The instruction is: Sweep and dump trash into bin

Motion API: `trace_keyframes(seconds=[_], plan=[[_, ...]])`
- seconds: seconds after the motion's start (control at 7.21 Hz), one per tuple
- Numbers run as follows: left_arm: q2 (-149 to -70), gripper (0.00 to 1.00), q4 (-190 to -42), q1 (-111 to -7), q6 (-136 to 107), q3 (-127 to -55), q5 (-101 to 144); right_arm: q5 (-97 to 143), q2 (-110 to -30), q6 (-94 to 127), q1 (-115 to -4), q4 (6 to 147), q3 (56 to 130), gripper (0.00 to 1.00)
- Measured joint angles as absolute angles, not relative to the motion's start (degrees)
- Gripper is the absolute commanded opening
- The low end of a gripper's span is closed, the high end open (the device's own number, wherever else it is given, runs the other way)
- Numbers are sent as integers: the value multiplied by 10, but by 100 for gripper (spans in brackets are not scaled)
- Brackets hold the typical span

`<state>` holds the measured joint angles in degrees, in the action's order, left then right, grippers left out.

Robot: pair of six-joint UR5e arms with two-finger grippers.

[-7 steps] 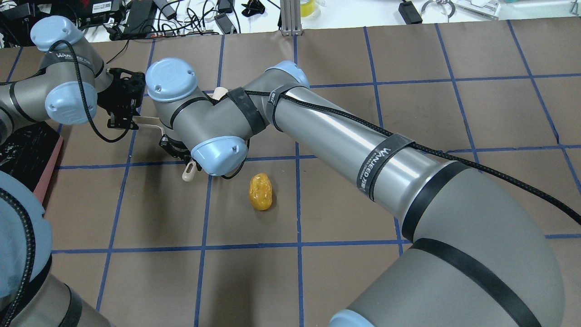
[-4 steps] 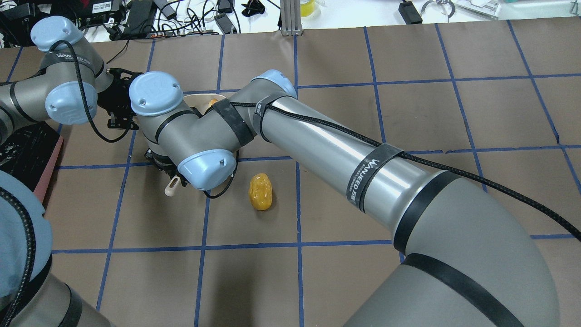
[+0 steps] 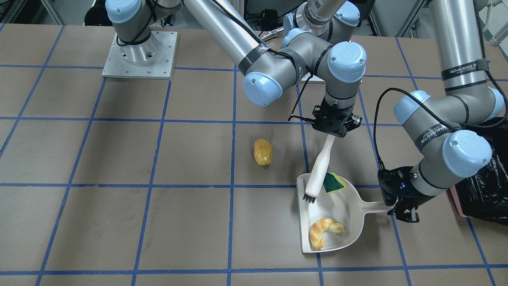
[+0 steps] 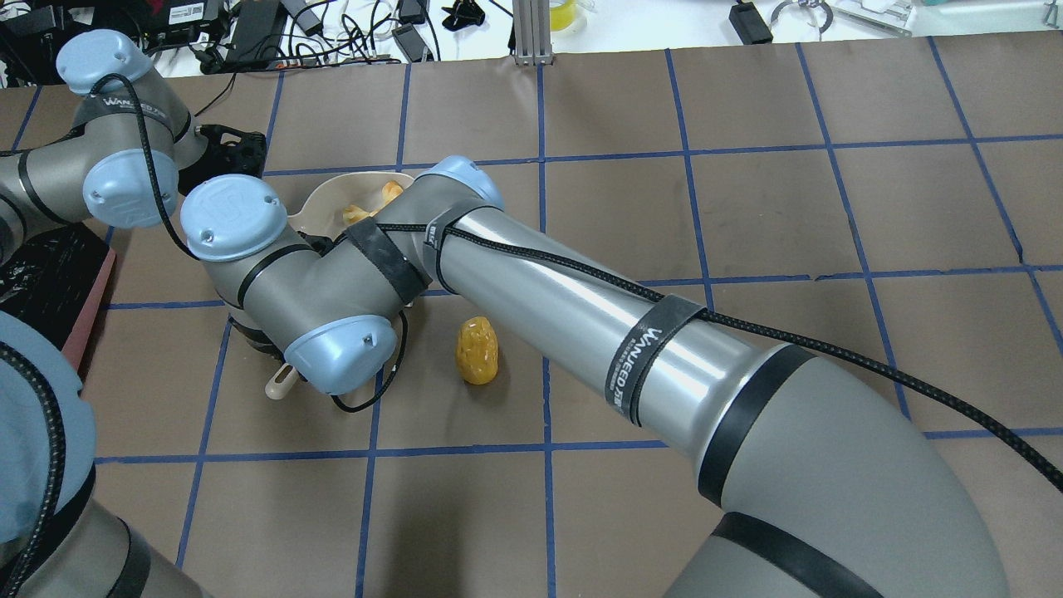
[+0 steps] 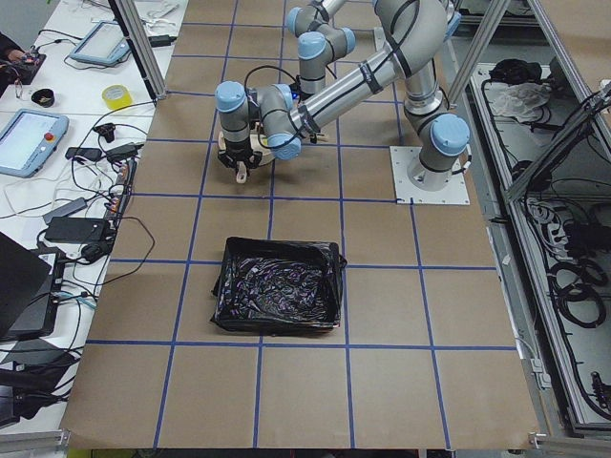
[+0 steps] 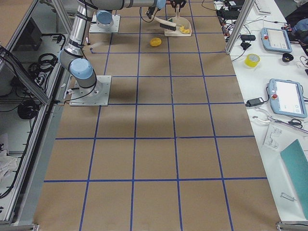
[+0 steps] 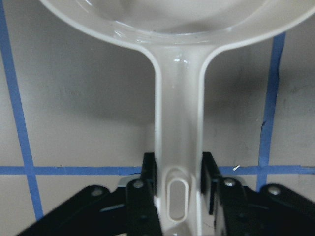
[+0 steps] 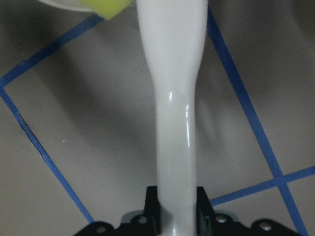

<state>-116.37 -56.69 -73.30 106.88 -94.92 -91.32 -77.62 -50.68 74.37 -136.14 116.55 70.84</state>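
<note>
The beige dustpan [image 3: 337,214] is held by its handle with the croissant [image 3: 323,231] and the green-and-yellow sponge [image 3: 332,182] in it. My left gripper [image 3: 399,202] is shut on the dustpan handle [image 7: 178,147]. My right gripper [image 3: 333,127] is shut on the beige brush [image 3: 320,165], whose dark bristles rest inside the pan beside the sponge. The potato-like lump [image 3: 262,151] lies on the table, apart from the pan and to its left in the front view; it also shows in the overhead view [image 4: 477,350]. The bin [image 5: 277,296] with its black bag stands past my left arm.
The bin's black bag [image 3: 486,178] and pink side [image 3: 456,202] are close to the left wrist. My right arm [image 4: 581,316] crosses over the table and hides most of the pan from overhead. A cluttered white bench [image 4: 664,21] runs along the far edge.
My right wrist has moved left and toward the robot in the overhead view, taking the brush with it. The pan and croissant now show behind it. The potato-like lump has stayed put.
</note>
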Motion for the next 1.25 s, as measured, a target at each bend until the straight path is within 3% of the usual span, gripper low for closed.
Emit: trace_keyframes(seconds=[1.25], plan=[[-1164, 0, -567, -733, 1069, -949, -913, -769, -537, 646, -1281, 1102, 690, 0]])
